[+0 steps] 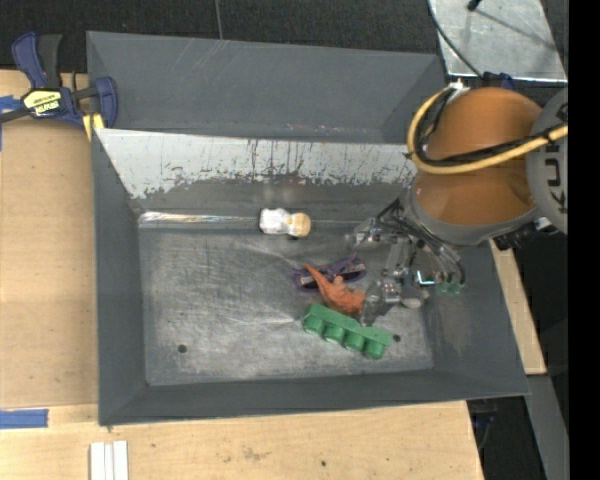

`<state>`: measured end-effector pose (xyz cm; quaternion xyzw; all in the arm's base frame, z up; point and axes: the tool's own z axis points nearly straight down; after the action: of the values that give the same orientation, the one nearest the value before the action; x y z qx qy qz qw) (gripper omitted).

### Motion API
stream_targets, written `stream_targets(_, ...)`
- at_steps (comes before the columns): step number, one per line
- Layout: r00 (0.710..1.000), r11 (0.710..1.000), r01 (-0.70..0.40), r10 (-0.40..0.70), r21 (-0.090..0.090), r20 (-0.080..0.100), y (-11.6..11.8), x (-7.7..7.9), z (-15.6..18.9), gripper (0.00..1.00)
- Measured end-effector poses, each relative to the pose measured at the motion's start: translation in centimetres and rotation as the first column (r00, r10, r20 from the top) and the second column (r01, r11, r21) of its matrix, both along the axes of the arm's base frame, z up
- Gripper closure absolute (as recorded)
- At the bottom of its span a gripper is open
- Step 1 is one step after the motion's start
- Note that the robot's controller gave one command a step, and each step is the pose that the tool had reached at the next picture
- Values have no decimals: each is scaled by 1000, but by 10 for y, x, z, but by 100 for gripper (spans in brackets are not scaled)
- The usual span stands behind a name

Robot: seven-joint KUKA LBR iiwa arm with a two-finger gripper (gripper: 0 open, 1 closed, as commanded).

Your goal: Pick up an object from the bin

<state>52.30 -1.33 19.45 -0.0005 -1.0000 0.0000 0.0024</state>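
From the camera view, the grey metal bin [120,298] has sloping walls and a scuffed flat floor, and its few contents lie mostly in the right half. The left half of the floor is bare metal.

Close under the streaked back wall, near the middle, a small white and tan object [283,223] lies on its side, well apart from everything else.

Right of centre is a small cluster of three things:
- A purple piece [332,269] lies farthest back, partly under the orange one.
- An orange toy [338,291] with an irregular, pointed outline lies across the purple piece and reaches toward the front.
- A green block [347,331] with a row of rounded bumps along its length lies just in front of the orange toy. It is tilted so that its right end points toward the front right corner, and it appears to touch the orange toy.

The arm comes in from the right, with its rounded orange cover [475,168] and a yellow cable above the bin's right wall. The claw [388,298] is low over the floor, just to the right of the orange toy and at the right end of the green block. Its metal parts blend with the floor, so I cannot tell how far open it is or whether it has hold of anything.
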Motion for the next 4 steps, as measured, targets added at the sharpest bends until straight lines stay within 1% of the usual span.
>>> stream_targets(1,1000,1000,0,0,0,4,0,1,2,0)
stream_targets(2,996,996,-85,85,-1,10,-10,-6,-5,0)
stream_targets(3,994,995,-104,104,-2,12,6,-18,-53,0)
stream_targets(4,989,989,149,-149,3,13,5,-12,-101,0)
